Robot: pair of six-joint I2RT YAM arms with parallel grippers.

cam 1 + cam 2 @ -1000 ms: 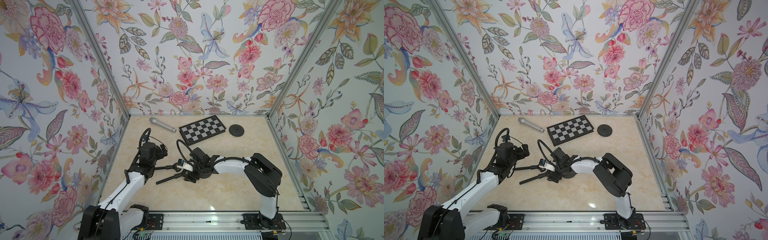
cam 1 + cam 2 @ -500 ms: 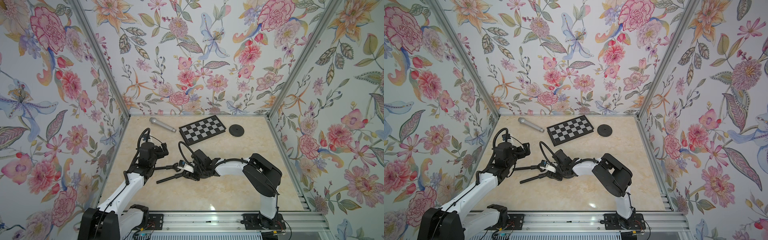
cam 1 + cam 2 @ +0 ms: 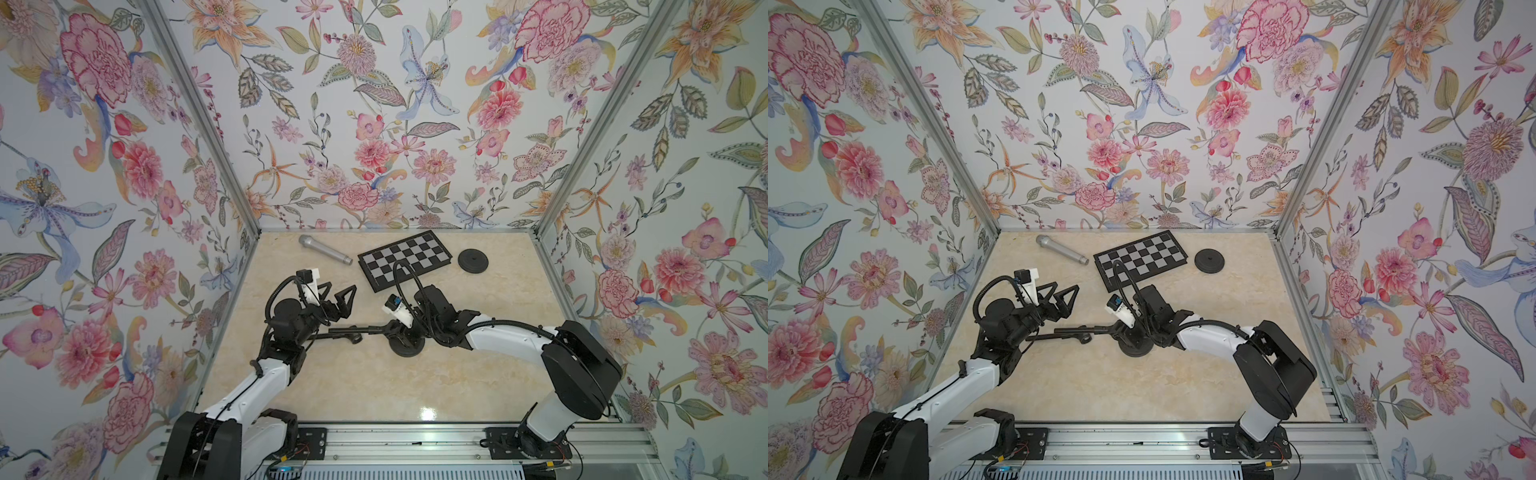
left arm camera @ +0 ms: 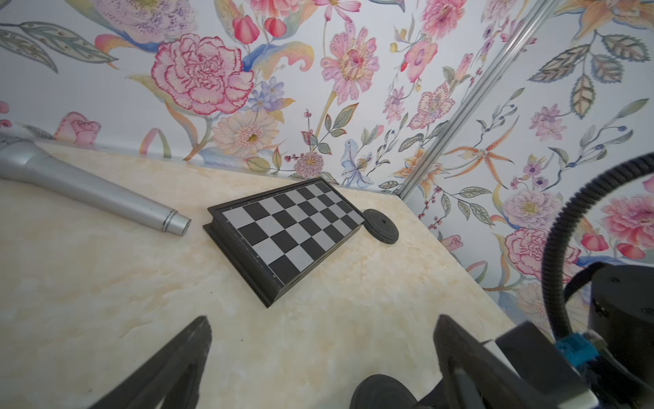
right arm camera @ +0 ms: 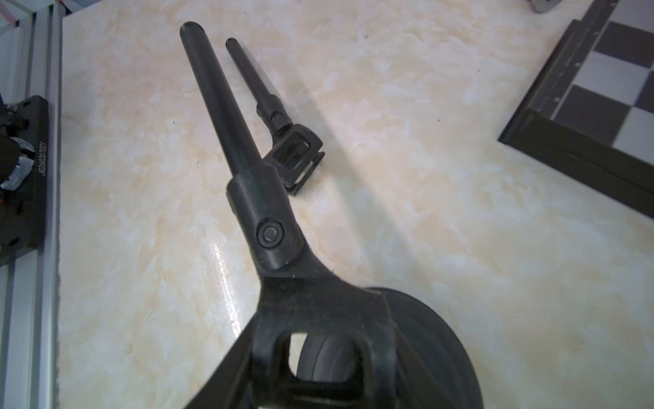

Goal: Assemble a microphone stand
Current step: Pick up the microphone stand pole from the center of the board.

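Marble-look table (image 3: 374,386) is seen in both top views, closed in by floral walls (image 3: 374,124). Left gripper (image 3: 341,291) is raised over the table with jaws spread wide; nothing is between them and nothing is touched. It is placed near the free end of the pole, apart from it. Right gripper (image 3: 394,331) is set low at table centre, jaws partly closed and pinched on the hinge joint (image 5: 270,233) just above the round base (image 5: 442,336); both fingers are seen, one on each side of the joint, in the right wrist view. Checkerboard (image 3: 405,259) is laid at the back. Stand pole (image 3: 361,330) is tilted from the joint toward the left arm. Silver microphone (image 3: 325,249) is laid at back left. A second black disc (image 3: 473,261) is placed beside the board. Thin rod with clip (image 5: 279,117) is laid on the table just beside the pole
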